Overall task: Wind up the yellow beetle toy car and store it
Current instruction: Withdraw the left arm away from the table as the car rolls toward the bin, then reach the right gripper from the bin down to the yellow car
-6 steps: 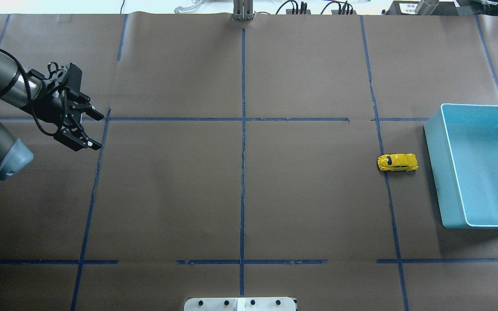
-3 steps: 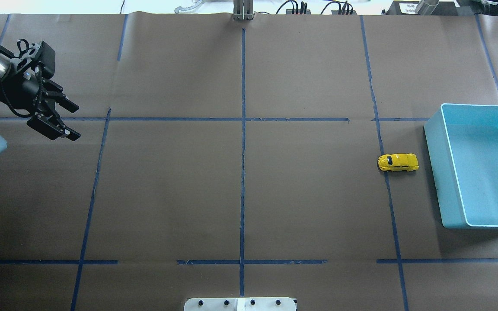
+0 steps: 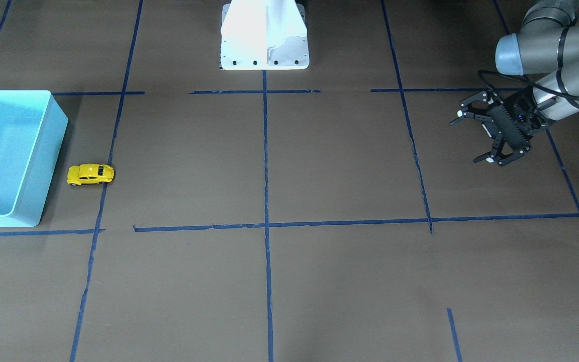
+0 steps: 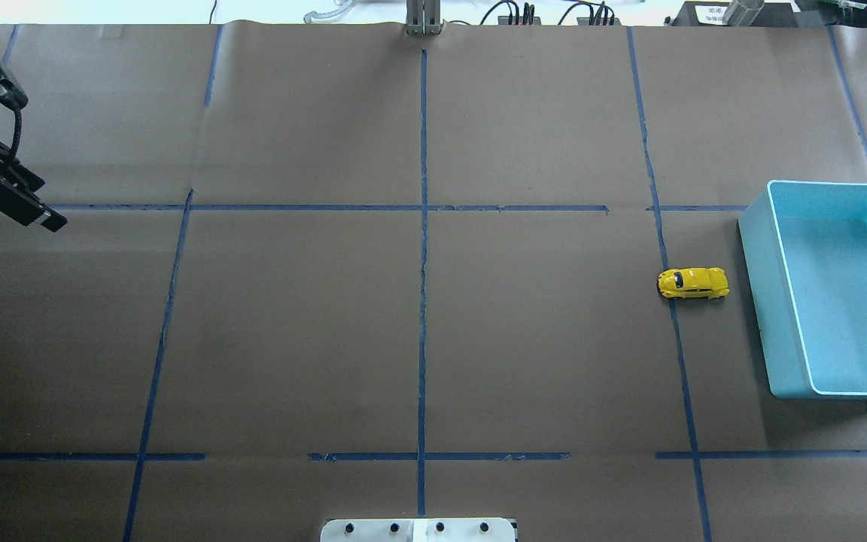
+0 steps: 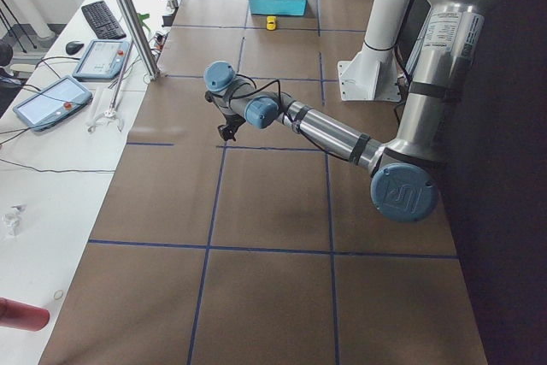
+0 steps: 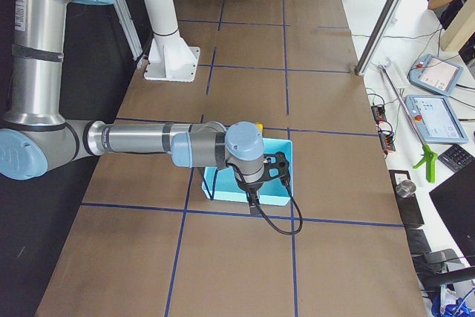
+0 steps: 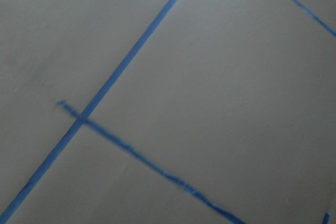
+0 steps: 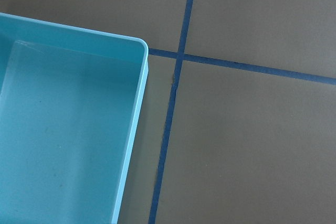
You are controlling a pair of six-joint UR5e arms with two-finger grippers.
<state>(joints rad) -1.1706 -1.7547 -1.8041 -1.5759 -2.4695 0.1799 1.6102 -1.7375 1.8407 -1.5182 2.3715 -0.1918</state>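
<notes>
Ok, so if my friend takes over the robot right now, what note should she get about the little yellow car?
Left gripper: open, empty, above the table, far from the car.
Right gripper: near a corner of the teal bin; it is open.
Yellow beetle toy car: on its wheels on the table, beside the bin, not touching it.
Done: nothing that shows; whether it is wound up cannot be judged.
Left: grasp the car, wind it if needed, put it in the bin.

Toy car (image 4: 692, 284) just beside bin (image 4: 768, 316).
</notes>
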